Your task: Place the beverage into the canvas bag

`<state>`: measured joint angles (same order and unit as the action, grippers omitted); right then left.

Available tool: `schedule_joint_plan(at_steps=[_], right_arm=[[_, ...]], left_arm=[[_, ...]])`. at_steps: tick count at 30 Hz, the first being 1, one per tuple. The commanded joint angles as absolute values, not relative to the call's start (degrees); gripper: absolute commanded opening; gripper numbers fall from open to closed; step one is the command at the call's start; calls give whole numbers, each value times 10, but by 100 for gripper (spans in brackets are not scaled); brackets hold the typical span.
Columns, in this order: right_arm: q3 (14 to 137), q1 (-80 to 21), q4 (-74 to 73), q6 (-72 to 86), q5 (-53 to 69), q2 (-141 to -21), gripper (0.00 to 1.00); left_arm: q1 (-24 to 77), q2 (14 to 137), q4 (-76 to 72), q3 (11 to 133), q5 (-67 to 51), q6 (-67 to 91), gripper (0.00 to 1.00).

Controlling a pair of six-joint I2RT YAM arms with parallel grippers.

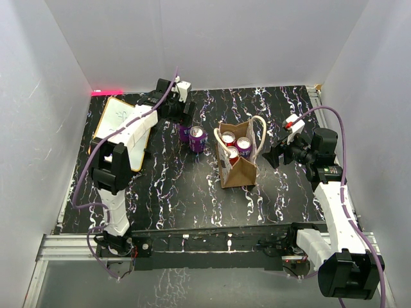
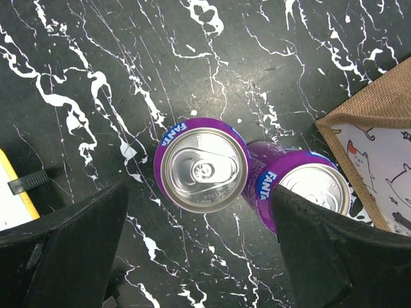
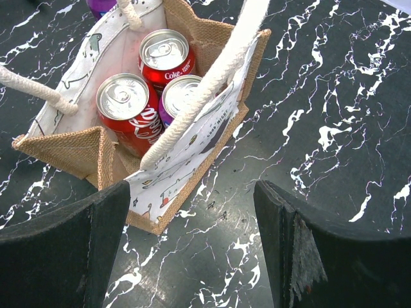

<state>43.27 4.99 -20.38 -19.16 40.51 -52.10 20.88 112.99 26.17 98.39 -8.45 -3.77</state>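
Note:
Two purple Fanta cans (image 1: 198, 138) stand side by side on the black marbled table, left of the canvas bag (image 1: 239, 168). In the left wrist view one can (image 2: 203, 165) is seen from above and the other (image 2: 302, 186) stands to its right, next to the bag's printed side (image 2: 379, 160). My left gripper (image 1: 186, 122) is open above them, with its fingers (image 2: 70, 250) on either side of the first can and holding nothing. The bag (image 3: 173, 173) stands open, with two red Coke cans (image 3: 128, 106) and a purple can (image 3: 182, 95) inside. My right gripper (image 3: 192, 250) is open and empty just right of the bag.
A white board with a yellow edge (image 1: 119, 125) lies at the far left of the table, under the left arm. The bag's cream rope handles (image 3: 199, 90) stand up over its opening. White walls close in the table at the back and sides.

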Motion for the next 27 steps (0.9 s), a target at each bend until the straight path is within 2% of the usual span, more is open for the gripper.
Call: schedule_joint_plan(at_steps=[1,20,24,27], right_arm=[[431,52,-170,-192,411,-517,81],[431,52,-171,-193,409,-510,81],[430,53,-171,-193,408,-509,81],[430,52,-171,-193,408,-509,81]], left_arm=[[211,1133,254,1016,-97,-22,89],[211,1209,254,1036,-107,-16,81],[211,1211,256,1027,-109,-20,77],[211,1204,252,1023,-111,-28,69]])
